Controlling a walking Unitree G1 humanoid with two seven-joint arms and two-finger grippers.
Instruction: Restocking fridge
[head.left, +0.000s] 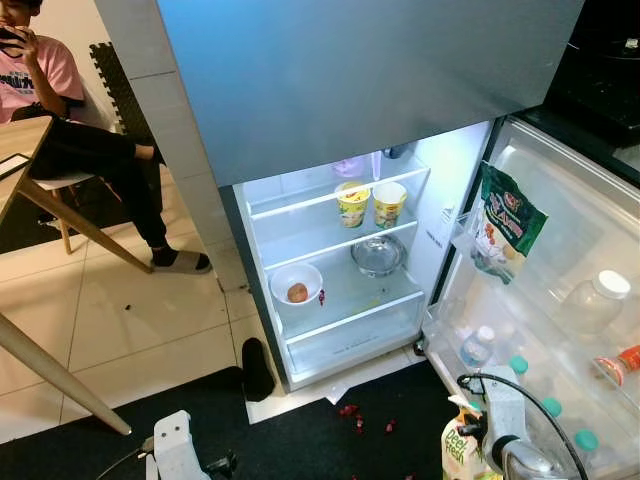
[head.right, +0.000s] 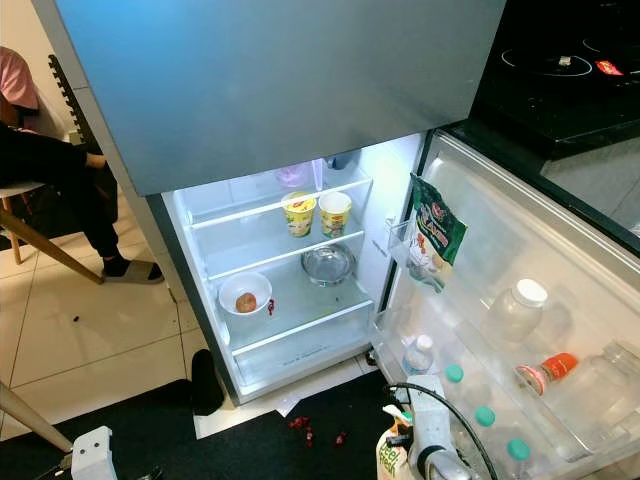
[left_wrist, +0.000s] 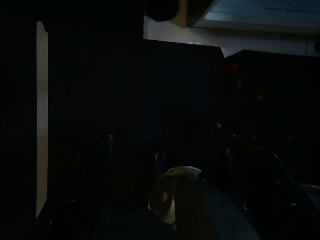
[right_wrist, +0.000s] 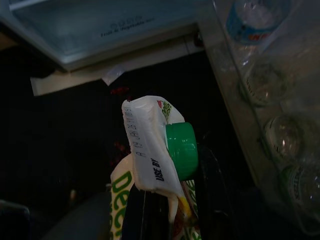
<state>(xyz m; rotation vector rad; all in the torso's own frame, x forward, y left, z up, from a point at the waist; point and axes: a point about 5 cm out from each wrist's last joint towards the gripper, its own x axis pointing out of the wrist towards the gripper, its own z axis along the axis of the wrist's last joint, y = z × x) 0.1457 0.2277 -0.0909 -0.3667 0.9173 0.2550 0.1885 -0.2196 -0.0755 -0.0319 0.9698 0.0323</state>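
The fridge's lower compartment (head.left: 340, 290) stands open and lit, its door (head.left: 560, 300) swung out to the right. My right gripper (right_wrist: 170, 215) is low in front of the door, shut on a white and green drink carton (right_wrist: 147, 150) with a green screw cap (right_wrist: 181, 150). The carton (head.left: 458, 455) is upright just above the black mat. Two yellow cups (head.left: 370, 203) stand on the upper shelf. On the shelf below are a steel bowl (head.left: 378, 254) and a white bowl (head.left: 297, 284) holding a round fruit. My left arm (head.left: 178, 450) hangs idle at the lower left.
The door racks hold a green snack bag (head.left: 508, 222), a white-capped jar (head.left: 598, 298) and several bottles (head.left: 478, 347). Red bits (head.left: 352, 412) and a black slipper (head.left: 256, 368) lie on the floor by the fridge. A person (head.left: 70, 110) sits at left beside a wooden table leg (head.left: 60, 375).
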